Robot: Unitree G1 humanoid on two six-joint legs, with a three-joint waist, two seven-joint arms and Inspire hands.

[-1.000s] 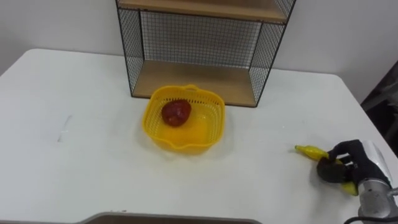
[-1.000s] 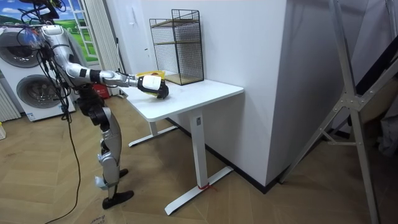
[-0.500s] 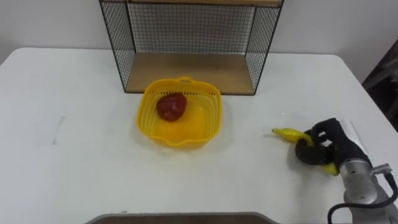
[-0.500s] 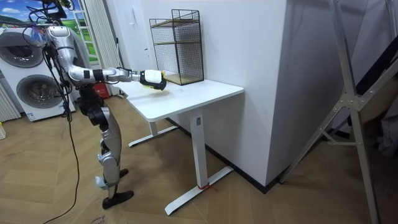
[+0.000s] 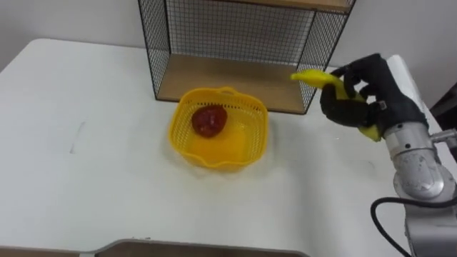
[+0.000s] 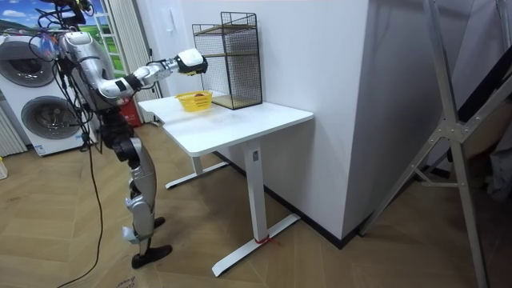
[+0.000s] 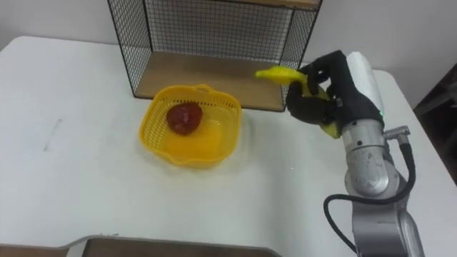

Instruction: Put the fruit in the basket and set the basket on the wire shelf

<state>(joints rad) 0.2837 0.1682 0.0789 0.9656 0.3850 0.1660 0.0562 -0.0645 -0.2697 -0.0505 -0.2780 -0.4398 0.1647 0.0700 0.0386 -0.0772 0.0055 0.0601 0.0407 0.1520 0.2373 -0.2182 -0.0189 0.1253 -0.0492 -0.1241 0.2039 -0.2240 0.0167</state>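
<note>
Left eye view: the right hand [image 5: 360,96] is curled round a banana [image 5: 314,76] held above the white table [image 5: 86,178], long axis pointing left. Room view: the yellow basket [image 6: 194,102] sits just before the wire shelf [image 6: 237,60]. Right eye view: the basket, holding a red fruit [image 7: 183,117], lies lower left of the hand.

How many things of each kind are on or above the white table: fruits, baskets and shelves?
Baskets: 1, a yellow plastic mesh basket.
Fruit: 2, a round red fruit lying in that basket and a yellow banana held in the right hand.
Shelves: 1, a black wire shelf with wooden boards.
Total: 4.
</note>
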